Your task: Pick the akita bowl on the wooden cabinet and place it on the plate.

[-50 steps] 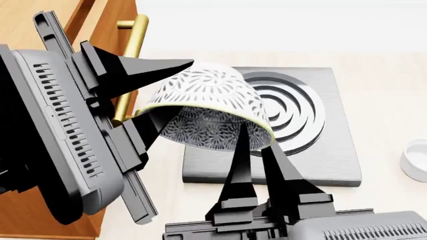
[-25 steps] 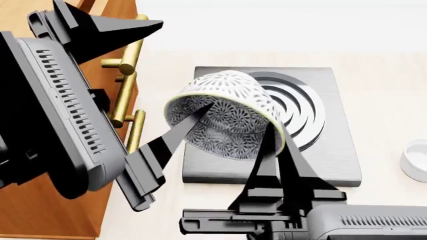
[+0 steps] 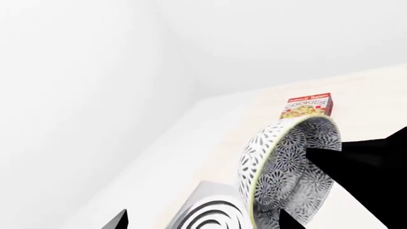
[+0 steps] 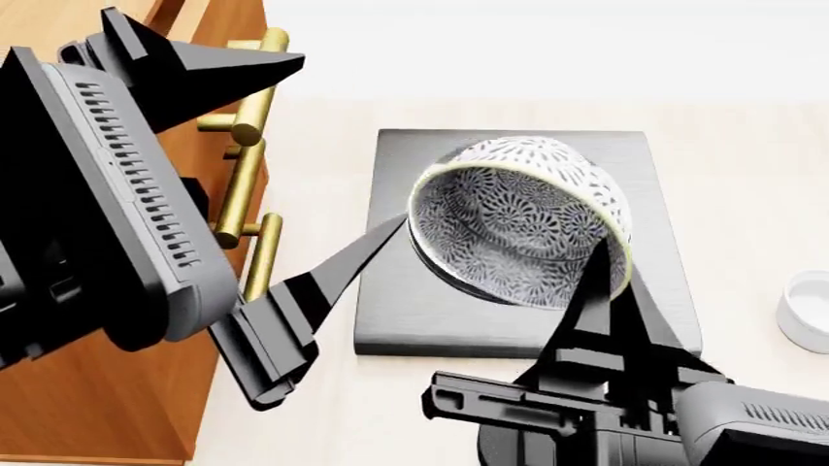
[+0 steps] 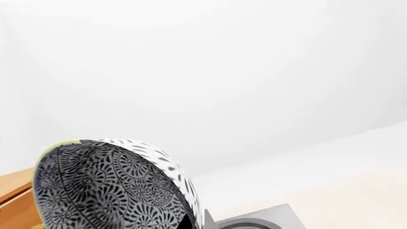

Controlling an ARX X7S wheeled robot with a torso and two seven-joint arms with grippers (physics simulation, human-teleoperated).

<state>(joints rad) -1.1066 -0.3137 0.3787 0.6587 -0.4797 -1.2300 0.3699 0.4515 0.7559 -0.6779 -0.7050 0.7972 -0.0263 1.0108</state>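
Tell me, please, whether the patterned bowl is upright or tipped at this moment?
Tipped. In the head view the bowl shows its patterned inside facing sideways toward the camera, its rim pinched by the right gripper above the stove plate.

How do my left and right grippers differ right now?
The left gripper has its fingers spread wide and grips nothing; the right gripper is shut on the bowl at its rim. The left gripper sits beside the cabinet; the right gripper holds the bowl tilted over the grey slab. Both are black.
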